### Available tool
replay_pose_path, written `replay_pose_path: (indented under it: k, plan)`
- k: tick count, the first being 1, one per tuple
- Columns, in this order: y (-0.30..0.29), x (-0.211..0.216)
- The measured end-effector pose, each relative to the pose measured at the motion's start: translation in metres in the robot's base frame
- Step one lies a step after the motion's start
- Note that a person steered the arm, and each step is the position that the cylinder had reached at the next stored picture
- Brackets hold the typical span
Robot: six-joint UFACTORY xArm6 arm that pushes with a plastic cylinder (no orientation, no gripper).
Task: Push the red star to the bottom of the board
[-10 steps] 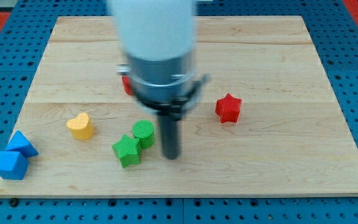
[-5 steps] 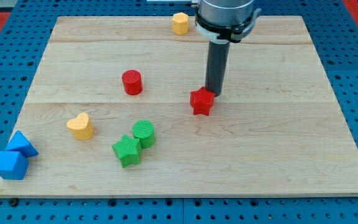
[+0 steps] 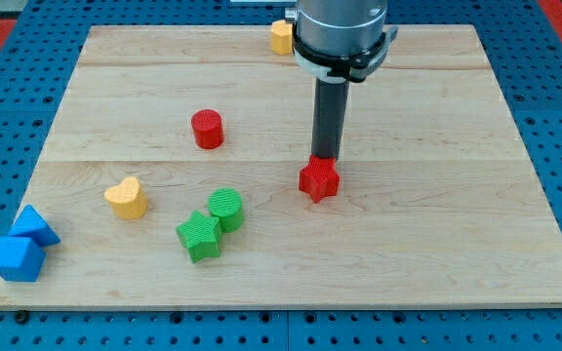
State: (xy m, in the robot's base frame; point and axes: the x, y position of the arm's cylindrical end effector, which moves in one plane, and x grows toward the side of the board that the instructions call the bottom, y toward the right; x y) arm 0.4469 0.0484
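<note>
At the view's bottom left, two blue blocks sit touching near the board's [image 3: 457,292] corner: a blue block [image 3: 16,257] lowest, right at the edge, and another blue block [image 3: 35,225] just above it. Further in lie the green star [image 3: 199,236] and the green cylinder [image 3: 226,209], pressed against each other, the cylinder up and to the right of the star. To their left, apart from them, is the yellow heart [image 3: 125,197].

The red star [image 3: 319,180] rests near the middle of the board, slightly right of centre, well apart from the bottom edge. My tip [image 3: 325,158] stands right at its upper side, touching or almost touching it. The rod carries no hand or jaws, so there is nothing to be apart or together.

Higher up and to the left is the red cylinder [image 3: 207,129], alone. At the top edge, a yellow block [image 3: 280,37] shows partly, its right side hidden behind the arm's grey body [image 3: 342,29].
</note>
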Motion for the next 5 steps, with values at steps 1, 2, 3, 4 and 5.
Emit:
replay_pose_path:
  k: [1,2,3,4,5]
  plan:
    - [-0.019,0.003]
    - [-0.036,0.004]
    - [-0.018,0.016]
    - [-0.012,0.028]
    - [-0.008,0.042]
